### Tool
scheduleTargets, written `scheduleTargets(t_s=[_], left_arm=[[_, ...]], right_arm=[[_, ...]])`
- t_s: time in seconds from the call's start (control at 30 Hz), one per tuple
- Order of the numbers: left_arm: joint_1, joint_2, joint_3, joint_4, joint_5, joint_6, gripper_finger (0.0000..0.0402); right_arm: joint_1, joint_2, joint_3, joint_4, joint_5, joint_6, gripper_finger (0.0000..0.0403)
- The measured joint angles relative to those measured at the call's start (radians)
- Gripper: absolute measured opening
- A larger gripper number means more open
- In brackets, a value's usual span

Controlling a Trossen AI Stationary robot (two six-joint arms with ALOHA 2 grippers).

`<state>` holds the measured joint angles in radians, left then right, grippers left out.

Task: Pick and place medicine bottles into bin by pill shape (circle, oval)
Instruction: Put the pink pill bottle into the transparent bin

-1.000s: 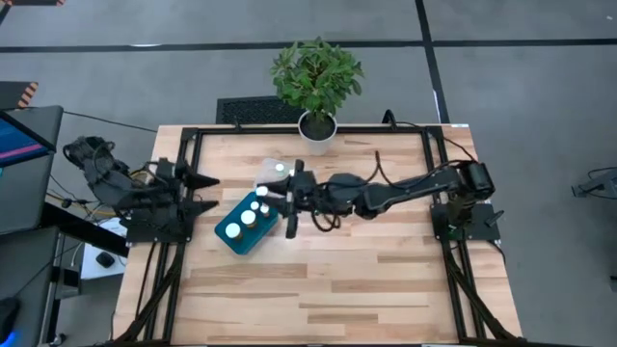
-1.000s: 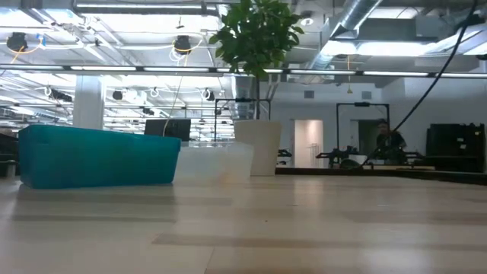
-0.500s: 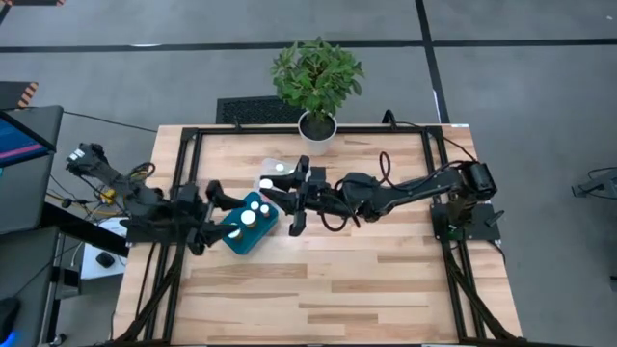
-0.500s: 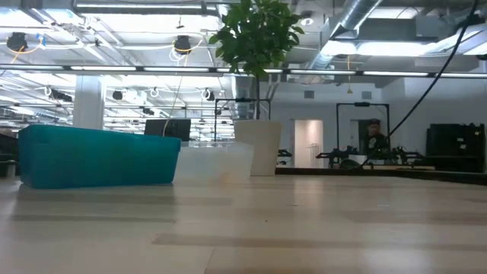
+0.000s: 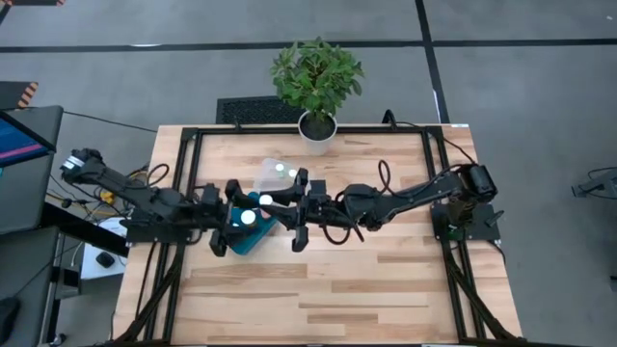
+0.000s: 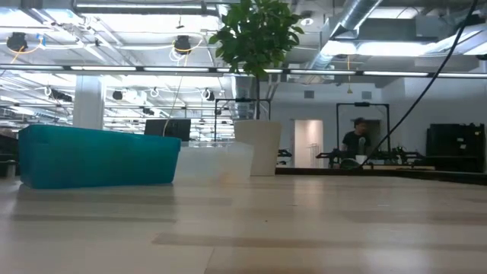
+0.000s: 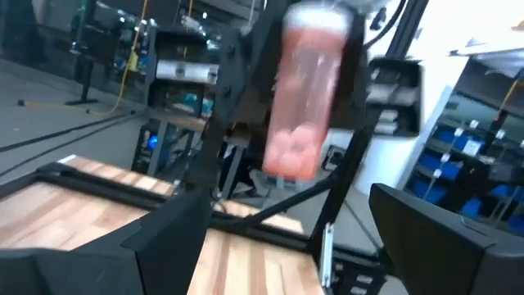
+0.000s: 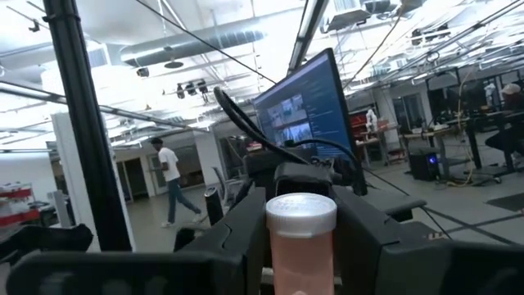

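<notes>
A medicine bottle (image 8: 300, 242) with a white cap and a translucent orange body stands upright in my right gripper (image 8: 300, 270), which is shut on it. In the left wrist view the same bottle (image 7: 304, 90) shows pale pills at its bottom. My right gripper (image 5: 281, 205) hangs above the teal bin (image 5: 253, 237). My left gripper (image 5: 228, 218) faces it from the table's left, open and holding nothing. White-capped bottles (image 5: 248, 218) lie in the teal bin. Others (image 5: 281, 169) lie in the clear bin (image 5: 267, 178) behind it. My right gripper pinches the bottle's orange body (image 8: 299, 260), below the white cap, between its two fingers. The fingers (image 7: 242, 90) reach in from the table's right, slanting slightly upward, one on each side of the bottle. The bottle stands upright, cap up, lifted clear above the teal bin.
A potted plant (image 5: 316, 125) stands at the table's far edge. Black frame rails (image 5: 183, 159) run along the left and right sides. The near half of the table (image 5: 328, 289) is bare wood. People (image 6: 356, 138) are in the room beyond.
My left gripper has swung from the table's left edge toward the teal bin and the right gripper, sinking a little and staying open. My right gripper has tipped slightly upward with the bottle, staying above the bin.
</notes>
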<state>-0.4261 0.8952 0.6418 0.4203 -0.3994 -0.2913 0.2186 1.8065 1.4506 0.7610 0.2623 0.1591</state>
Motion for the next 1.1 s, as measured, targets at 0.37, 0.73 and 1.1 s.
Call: scheduleTargets(t_s=[0.37,0.73,1.1], left_arm=[[0.025,0.039,-0.001,0.073,0.055,0.016,0.0328],[0.031,0.042,-0.001,0.044,0.051,0.027,0.0302],[0.038,0.042,-0.001,0.022,0.049,0.025,0.0281]], right_arm=[[0.013,0.000,0.000,-0.062,0.004,0.033,0.0127],[0.017,0.000,0.000,-0.077,0.003,0.048,0.0127],[0.017,0.000,0.000,-0.098,0.003,0.051,0.0128]])
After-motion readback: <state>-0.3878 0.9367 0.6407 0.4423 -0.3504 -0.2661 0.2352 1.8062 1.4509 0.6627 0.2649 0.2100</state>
